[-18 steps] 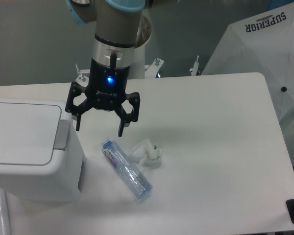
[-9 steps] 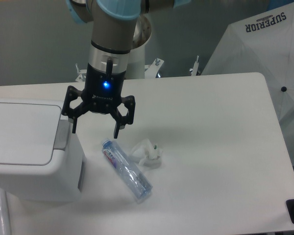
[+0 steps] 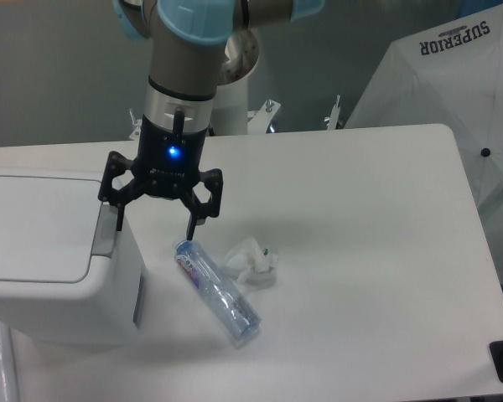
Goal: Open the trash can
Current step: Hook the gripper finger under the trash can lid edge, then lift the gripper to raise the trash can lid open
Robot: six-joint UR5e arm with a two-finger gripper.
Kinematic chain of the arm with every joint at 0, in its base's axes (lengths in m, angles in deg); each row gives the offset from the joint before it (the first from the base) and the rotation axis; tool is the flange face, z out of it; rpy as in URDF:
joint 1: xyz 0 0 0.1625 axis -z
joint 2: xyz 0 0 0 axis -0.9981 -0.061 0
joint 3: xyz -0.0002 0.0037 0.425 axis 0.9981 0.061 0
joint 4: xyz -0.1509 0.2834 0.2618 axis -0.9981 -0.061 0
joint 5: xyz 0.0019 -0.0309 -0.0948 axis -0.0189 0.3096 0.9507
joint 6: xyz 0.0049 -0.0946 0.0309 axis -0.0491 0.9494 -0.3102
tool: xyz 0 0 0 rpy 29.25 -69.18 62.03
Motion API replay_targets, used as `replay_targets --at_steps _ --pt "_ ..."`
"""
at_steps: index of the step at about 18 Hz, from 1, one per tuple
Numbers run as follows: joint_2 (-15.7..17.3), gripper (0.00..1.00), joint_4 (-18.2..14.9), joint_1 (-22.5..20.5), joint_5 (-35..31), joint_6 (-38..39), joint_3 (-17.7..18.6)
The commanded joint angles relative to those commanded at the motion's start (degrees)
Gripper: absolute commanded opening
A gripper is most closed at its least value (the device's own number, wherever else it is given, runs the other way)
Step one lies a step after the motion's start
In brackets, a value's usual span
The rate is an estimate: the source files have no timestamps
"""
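Bearing trash can (image 3: 50,260): white table (image 3: 369,251).

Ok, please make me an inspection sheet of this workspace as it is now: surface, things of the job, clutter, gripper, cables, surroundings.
Surface: white table, rounded corner at far right.
Job's things: trash can at left, lid flat and closed, grey push tab on its right edge.
Clutter: plastic bottle lying on its side; crumpled wrapper beside it.
Gripper: gripper open, blue light on, one finger just over the tab; contact cannot be told.
Cables: nothing seen.
Surroundings: grey wall; white umbrella printed SUPERIOR at right.
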Motion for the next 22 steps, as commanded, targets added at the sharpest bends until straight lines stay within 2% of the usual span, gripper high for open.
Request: replay_targets --at_steps 22 --pt "-0.7 1.0 0.0 0.35 -0.18 -0.09 0.35"
